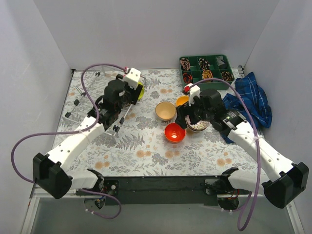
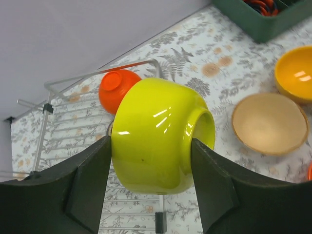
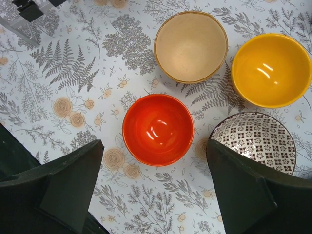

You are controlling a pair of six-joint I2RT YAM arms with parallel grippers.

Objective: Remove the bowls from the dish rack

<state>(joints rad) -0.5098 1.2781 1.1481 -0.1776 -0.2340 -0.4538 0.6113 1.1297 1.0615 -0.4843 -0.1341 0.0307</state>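
Observation:
My left gripper (image 2: pixel 151 165) is shut on a lime green bowl (image 2: pixel 161 134), held on its side above the silver wire dish rack (image 2: pixel 73 122); it also shows in the top view (image 1: pixel 140 90). A red-orange bowl (image 2: pixel 117 87) sits upside down in the rack. On the floral table stand a beige bowl (image 3: pixel 191 46), a yellow-orange bowl (image 3: pixel 271 69), a red-orange bowl (image 3: pixel 158 129) and a grey-patterned bowl (image 3: pixel 258 139). My right gripper (image 3: pixel 155 187) is open and empty, hovering over the red-orange bowl, beside the patterned one.
A green compartment tray (image 1: pixel 207 68) with small items stands at the back right. A blue checked cloth (image 1: pixel 251 100) lies at the right edge. The rack (image 1: pixel 90 100) sits at the back left by the wall.

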